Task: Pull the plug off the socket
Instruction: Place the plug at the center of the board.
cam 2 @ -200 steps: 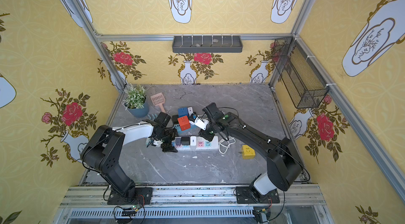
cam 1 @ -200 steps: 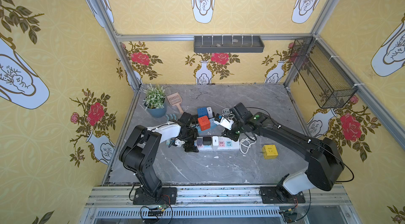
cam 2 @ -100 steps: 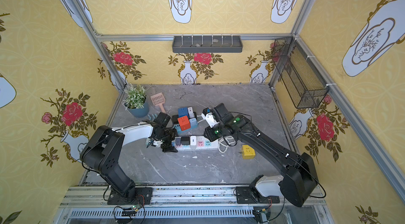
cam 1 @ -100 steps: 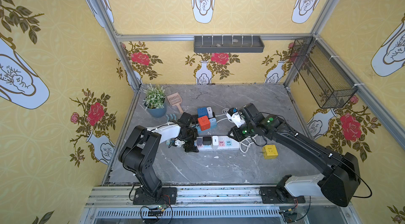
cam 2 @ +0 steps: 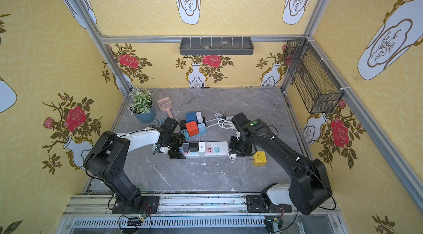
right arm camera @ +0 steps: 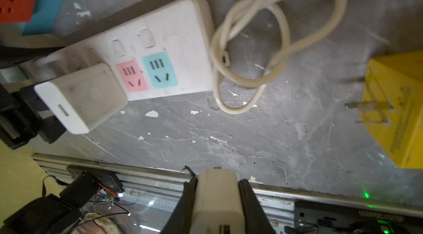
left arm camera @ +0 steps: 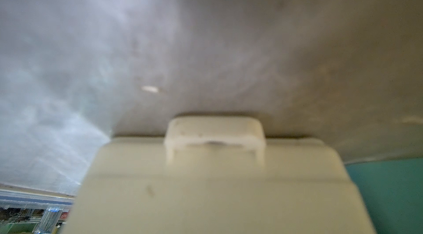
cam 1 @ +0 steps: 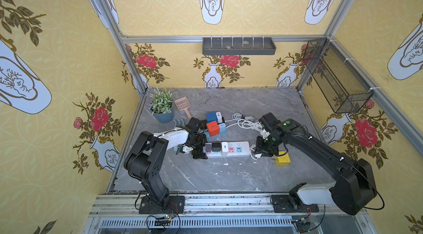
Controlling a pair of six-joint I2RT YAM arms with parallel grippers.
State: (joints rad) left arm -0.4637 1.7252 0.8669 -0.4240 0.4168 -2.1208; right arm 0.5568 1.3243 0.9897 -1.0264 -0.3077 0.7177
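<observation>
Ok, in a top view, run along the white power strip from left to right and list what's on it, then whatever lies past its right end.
grey plug → black plug → white charger → pink socket → blue socket → yellow cube adapter

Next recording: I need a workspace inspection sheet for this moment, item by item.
Surface: grey marble table, white flecks scattered.
Job's things: white strip lies flat; plug is out of it and held; charger, black plug and grey plug sit in it; pink socket and teal socket are empty.
Clutter: yellow cube on its side, prongs showing; red cube, blue cube, plant, scoop.
Tools: right tool shut on the plug; left tool at the strip's end opposite the cord, grip unclear.
Cables: white cord looped beside the strip; second coil behind.
Surroundings: wall tray, mesh basket.
</observation>
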